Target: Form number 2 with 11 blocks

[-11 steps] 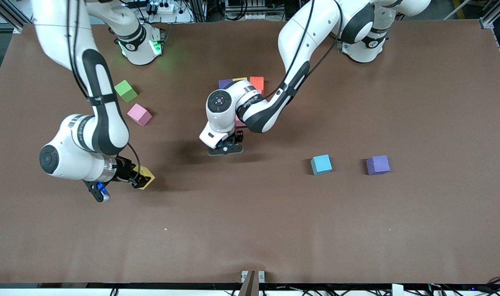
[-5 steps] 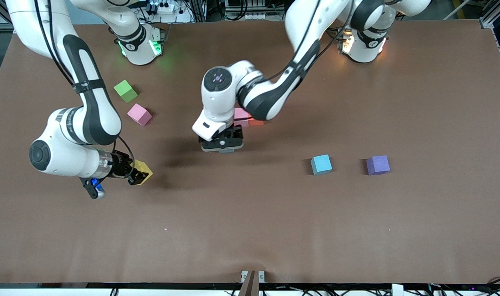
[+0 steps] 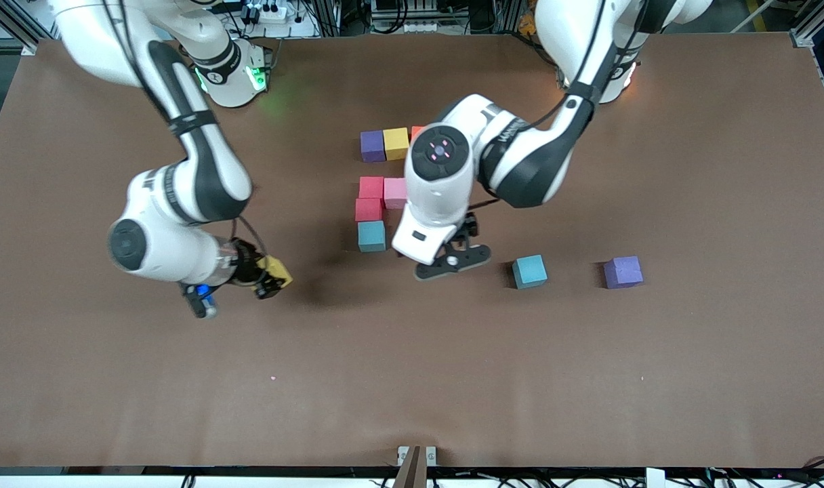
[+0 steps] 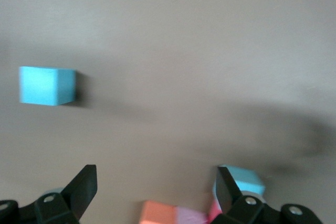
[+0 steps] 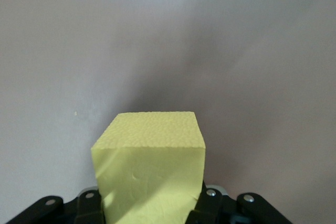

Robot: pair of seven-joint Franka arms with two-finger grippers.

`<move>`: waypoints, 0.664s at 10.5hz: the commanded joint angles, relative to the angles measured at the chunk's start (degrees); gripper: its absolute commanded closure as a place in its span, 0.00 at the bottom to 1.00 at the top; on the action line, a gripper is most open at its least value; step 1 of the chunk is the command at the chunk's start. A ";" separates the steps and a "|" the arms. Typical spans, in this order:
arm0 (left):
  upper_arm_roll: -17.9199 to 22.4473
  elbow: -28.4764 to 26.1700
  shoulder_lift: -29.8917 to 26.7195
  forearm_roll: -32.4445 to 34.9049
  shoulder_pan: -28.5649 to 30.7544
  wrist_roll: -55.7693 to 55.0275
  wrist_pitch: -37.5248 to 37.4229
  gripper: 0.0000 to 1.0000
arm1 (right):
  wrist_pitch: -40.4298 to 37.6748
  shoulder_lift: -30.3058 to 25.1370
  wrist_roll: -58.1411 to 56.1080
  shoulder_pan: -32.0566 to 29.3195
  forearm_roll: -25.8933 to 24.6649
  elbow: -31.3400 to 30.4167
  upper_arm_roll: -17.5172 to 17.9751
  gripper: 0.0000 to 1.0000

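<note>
So a light blue block (image 3: 371, 236) has just been set down at mid-desk under the red one (image 3: 368, 209), and the left gripper (image 3: 452, 261) has been pulled away, spread and empty. A yellow block (image 3: 276, 271) is being carried in, clamped by the right gripper (image 3: 266, 279), probably next for the number 2 (image 3: 385, 186).

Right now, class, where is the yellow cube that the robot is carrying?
In the front view, the yellow cube sits clamped in the right gripper, over bare table toward the right arm's end, apart from the light blue cube of the unfinished digit.
</note>
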 commanded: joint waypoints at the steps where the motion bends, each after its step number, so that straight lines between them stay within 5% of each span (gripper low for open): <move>1: -2.89 -13.01 -9.45 0.02 6.99 3.48 0.69 0.00 | 0.67 0.66 7.16 4.38 -1.39 0.82 -0.95 0.78; 5: -13.35 -40.94 -22.99 0.20 25.36 13.42 17.53 0.00 | 4.98 4.96 20.96 17.83 -1.30 2.39 -6.05 0.78; 7: -13.73 -48.71 -25.30 0.11 26.81 13.60 24.67 0.00 | 6.12 8.55 26.59 22.75 -1.30 4.94 -7.71 0.78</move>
